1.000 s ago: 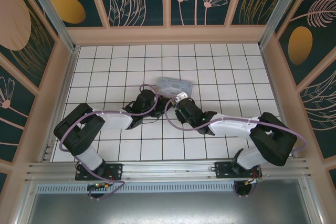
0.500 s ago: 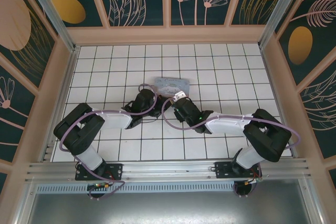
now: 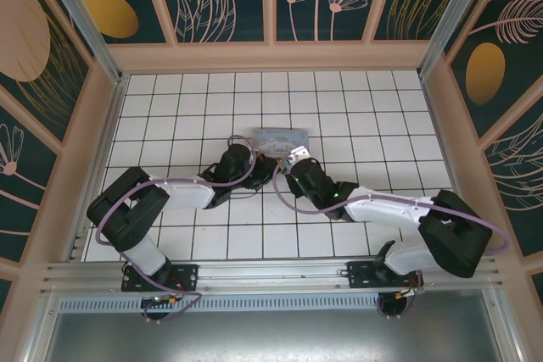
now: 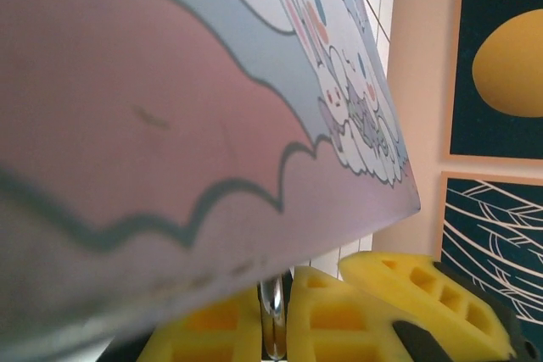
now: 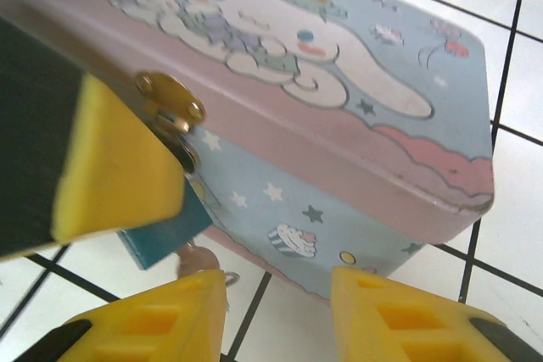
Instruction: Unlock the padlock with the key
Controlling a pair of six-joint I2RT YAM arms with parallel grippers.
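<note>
Top external: you have both arms reaching in over the white tiled table (image 3: 170, 116) to the near edge of the cartoon tin box (image 3: 280, 136). The left gripper (image 3: 264, 167) and the right gripper (image 3: 284, 162) sit nose to nose, just beside each other at the box front. The lock itself is too small to pick out from up here. Left wrist: the box lid looms tilted across the frame. Below its edge, the silvery shackle of the padlock (image 4: 271, 318) stands upright, pinched between your left yellow pads, jaws closed on it. Another yellow finger (image 4: 424, 294) sits just to the right. Right wrist: the padlock hangs from the brass hasp (image 5: 170, 106) on the box front. Its teal body pokes out below the left gripper's yellow pad (image 5: 119, 171), which presses on it. The key (image 5: 197, 257) juts from the underside of the padlock, small ring beside it. Your right fingers (image 5: 161, 315) stand apart with bare tile between them, and the key sits just above the left-hand one, not clamped.
</note>
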